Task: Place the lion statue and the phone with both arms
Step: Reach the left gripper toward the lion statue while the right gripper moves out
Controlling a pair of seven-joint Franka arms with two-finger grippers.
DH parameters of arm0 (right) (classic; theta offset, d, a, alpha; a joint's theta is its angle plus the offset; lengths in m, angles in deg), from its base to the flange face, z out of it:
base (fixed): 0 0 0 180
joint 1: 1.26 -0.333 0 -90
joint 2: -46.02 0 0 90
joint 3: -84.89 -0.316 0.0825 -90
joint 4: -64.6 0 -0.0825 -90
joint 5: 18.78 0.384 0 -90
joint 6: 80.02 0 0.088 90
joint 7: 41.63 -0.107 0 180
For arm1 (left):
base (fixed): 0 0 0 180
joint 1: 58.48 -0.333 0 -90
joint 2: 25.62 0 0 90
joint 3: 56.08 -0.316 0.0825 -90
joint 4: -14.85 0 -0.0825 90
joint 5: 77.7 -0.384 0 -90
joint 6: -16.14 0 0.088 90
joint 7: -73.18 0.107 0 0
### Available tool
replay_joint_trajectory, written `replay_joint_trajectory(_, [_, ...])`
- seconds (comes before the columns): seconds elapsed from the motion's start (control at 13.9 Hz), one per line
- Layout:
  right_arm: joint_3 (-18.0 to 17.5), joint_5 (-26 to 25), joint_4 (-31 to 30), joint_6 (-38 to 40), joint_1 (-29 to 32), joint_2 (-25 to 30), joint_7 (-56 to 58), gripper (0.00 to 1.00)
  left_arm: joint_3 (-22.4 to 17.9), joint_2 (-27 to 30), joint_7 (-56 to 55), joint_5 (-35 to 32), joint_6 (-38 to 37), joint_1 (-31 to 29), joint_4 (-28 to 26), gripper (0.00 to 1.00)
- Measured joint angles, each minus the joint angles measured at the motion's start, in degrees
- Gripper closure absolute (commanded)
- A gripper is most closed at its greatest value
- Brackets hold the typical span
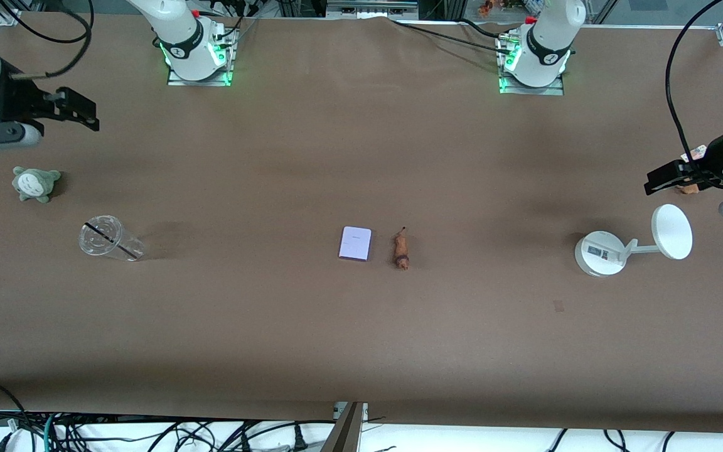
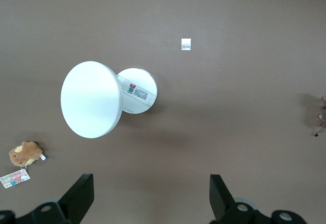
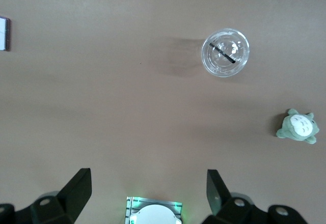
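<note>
The phone (image 1: 355,243), a pale lavender slab, lies flat at the table's middle. The small orange-brown lion statue (image 1: 401,251) lies beside it, toward the left arm's end. My left gripper (image 1: 658,178) hangs open and empty over the left arm's end of the table. Its wrist view shows its gripper (image 2: 151,188) spread wide, and the lion statue (image 2: 320,117) just at the picture's edge. My right gripper (image 1: 87,113) hangs open and empty over the right arm's end. In its wrist view that gripper (image 3: 148,186) is spread wide, and the phone (image 3: 4,33) is cut by the edge.
A white round-based stand (image 1: 600,253) with a disc stands under the left gripper, and a brown plush (image 2: 24,154) with a tag lies near it. A clear cup (image 1: 105,238) and a grey-green plush (image 1: 35,183) sit at the right arm's end.
</note>
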Motion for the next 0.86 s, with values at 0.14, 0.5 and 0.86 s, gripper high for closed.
replay_joint_trajectory(0.14, [0.0,0.0,0.0,-0.1,0.0,-1.2,0.0,0.00,0.0,-0.6,0.0,0.0,0.0,0.0,0.5,0.00])
replay_joint_trajectory(0.5, [-0.1,0.0,0.0,0.0,0.0,-2.0,0.1,0.00,1.5,-3.6,-2.1,2.5,0.1,1.4,1.3,0.00])
replay_joint_trajectory(0.86, [-0.6,0.4,0.0,-3.5,-4.9,-5.0,-0.2,0.00,2.4,-11.5,-15.2,3.5,8.4,12.0,1.6,0.00])
